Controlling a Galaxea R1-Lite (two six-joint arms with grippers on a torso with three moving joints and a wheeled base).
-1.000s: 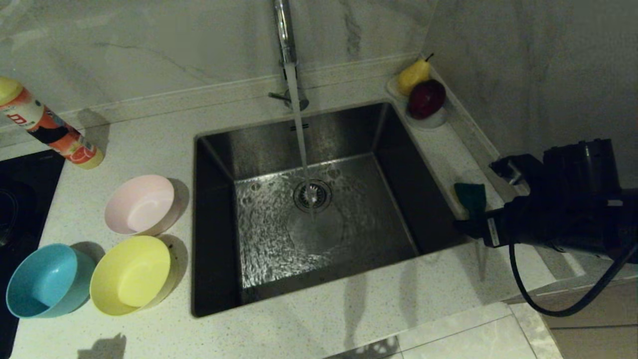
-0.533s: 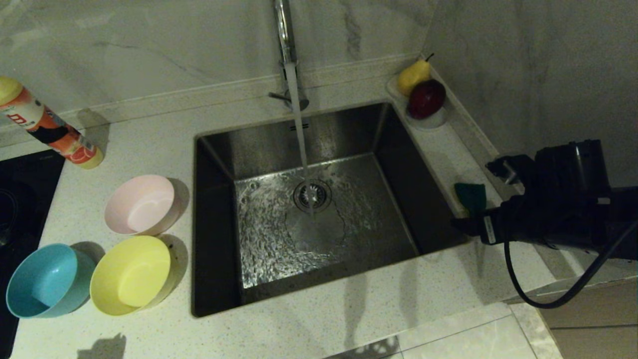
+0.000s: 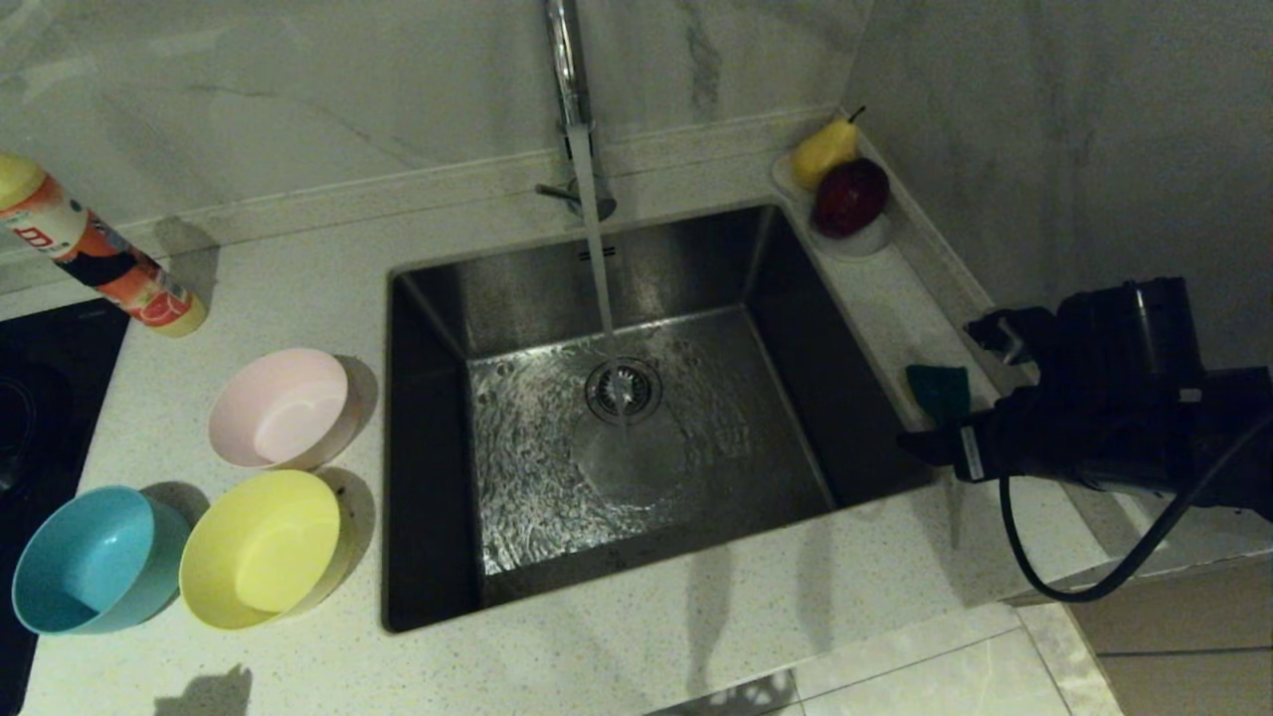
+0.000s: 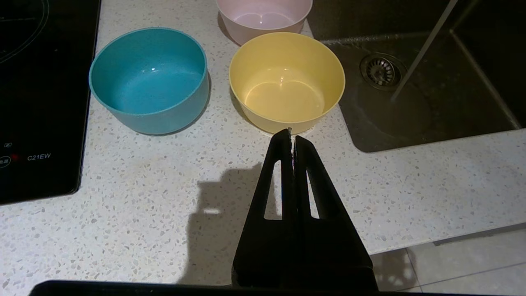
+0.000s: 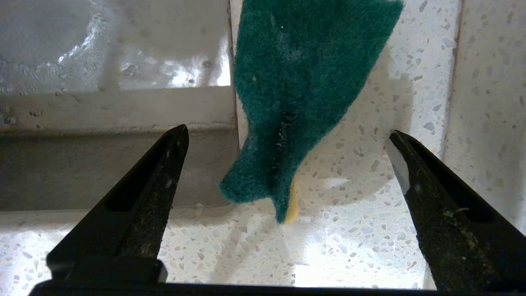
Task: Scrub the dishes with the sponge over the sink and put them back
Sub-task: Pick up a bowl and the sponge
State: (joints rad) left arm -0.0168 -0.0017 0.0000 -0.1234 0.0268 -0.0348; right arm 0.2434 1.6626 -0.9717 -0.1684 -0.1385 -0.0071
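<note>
right gripper [image 5: 287, 137] spread wide, fuzzy green sponge [image 5: 304, 82] on speckled counter [image 5: 361, 230]

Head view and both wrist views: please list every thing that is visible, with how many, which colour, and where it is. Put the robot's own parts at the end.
bowls: 3, pink, yellow, blue, on the counter left of the sink
sink: 1, steel, centre, water on its floor
faucet: 1, chrome, behind the sink, running
sponge: 1, dark green on yellow, on the ledge right of the sink
fruit dish: 1, white, back right corner
pear: 1, yellow, on the dish
apple: 1, dark red, on the dish
bottle: 1, orange and white, yellow cap, back left
cooktop: 1, black, far left
left gripper: shut, above the counter near the yellow bowl
right gripper: open, at the sponge
</note>
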